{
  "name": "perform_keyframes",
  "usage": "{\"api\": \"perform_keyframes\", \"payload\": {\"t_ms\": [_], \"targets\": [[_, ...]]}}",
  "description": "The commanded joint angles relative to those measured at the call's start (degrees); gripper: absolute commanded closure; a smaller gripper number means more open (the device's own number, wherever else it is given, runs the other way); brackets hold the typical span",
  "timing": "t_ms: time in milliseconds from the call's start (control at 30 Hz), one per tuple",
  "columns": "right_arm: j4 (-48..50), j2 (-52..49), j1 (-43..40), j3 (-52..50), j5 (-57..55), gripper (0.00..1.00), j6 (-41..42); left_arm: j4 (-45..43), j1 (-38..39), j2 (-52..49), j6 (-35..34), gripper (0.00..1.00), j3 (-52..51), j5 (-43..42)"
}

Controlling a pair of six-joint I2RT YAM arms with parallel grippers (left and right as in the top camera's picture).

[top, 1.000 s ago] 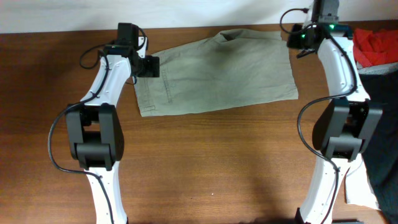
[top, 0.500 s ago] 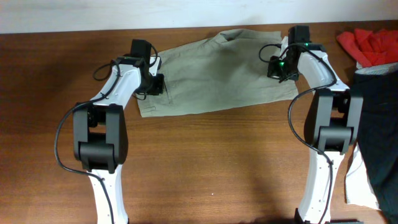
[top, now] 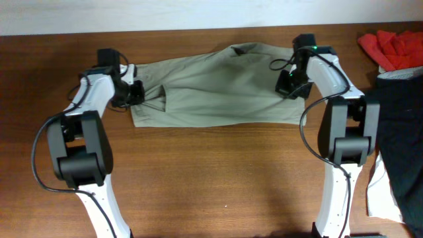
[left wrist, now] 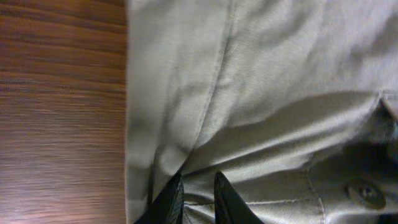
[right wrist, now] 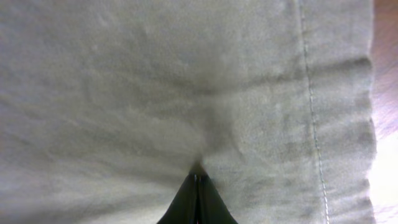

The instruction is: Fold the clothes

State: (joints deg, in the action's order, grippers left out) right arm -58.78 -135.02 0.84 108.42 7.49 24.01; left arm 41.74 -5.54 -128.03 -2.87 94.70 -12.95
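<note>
A khaki garment of woven cotton-like cloth is spread flat along the far edge of the brown wood-grain table. Its outline is roughly oblong, with a rumpled collar-like fold at the far side. Creases are seen radiating from both grippers.

The left gripper is found at the garment's left edge. In the left wrist view its dark fingers are drawn nearly together with a small gap between them as they open. A stitched seam and a dull round button are visible close by.

The right gripper is placed on the garment's right portion. In the right wrist view its fingers are pressed together, and the cloth is puckered at their tip. A line of hem stitching runs beside the right edge.

A red cloth lies well apart at the far right, and a dark fabric is piled below it.
</note>
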Motion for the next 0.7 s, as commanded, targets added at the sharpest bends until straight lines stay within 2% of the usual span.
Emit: {"api": "perform_keyframes", "payload": {"t_ms": [0, 33, 100, 233, 267, 300, 333, 367, 433, 567, 667], "targets": [[-2.97, -0.66, 3.54, -2.69, -7.04, 0.96, 6.67, -1.92, -3.93, -2.36, 0.39, 0.73, -1.70, 7.78], [-3.06, 0.09, 4.79, -2.69, -8.52, 0.96, 7.02, -1.84, -4.07, -2.34, 1.20, 0.61, -0.85, 7.78], [-3.19, 2.29, 6.49, -2.67, -11.17, 0.96, 7.06, 0.02, -4.04, -2.23, 2.58, 0.53, 2.12, 7.78], [-2.45, 8.66, 6.58, -2.54, -16.28, 0.96, 9.05, 8.22, -3.85, -1.84, 3.78, 0.18, 11.85, 7.21], [-0.92, 10.60, 6.14, -2.34, -17.49, 0.94, 7.54, 10.29, -3.85, -1.81, 3.78, 0.15, 14.38, 4.90], [1.75, 12.39, 5.51, -2.34, -17.40, 0.72, 4.09, 11.85, -3.85, -1.81, 3.78, 0.13, 16.41, 2.19], [3.52, 13.55, 5.05, -2.32, -17.22, 0.32, 2.40, 12.66, -3.85, -1.81, 3.78, 0.03, 17.53, 0.39], [5.29, 14.62, 4.57, -2.32, -16.61, 0.12, 0.92, 13.05, -3.85, -1.81, 3.78, 0.01, 18.18, -1.03], [7.50, 16.68, 3.50, -2.34, -8.70, 0.10, -4.44, 13.68, -3.85, -1.81, 3.76, 0.01, 18.38, -2.38], [6.08, 15.89, 3.82, -2.36, 7.39, 0.10, -10.86, 13.86, -4.00, -2.19, 3.76, 0.01, 18.05, 0.46], [4.79, 15.54, 5.46, -2.47, 10.51, 0.03, -12.00, 13.40, -4.50, -3.69, 4.04, 0.01, 17.92, 1.79]]}}
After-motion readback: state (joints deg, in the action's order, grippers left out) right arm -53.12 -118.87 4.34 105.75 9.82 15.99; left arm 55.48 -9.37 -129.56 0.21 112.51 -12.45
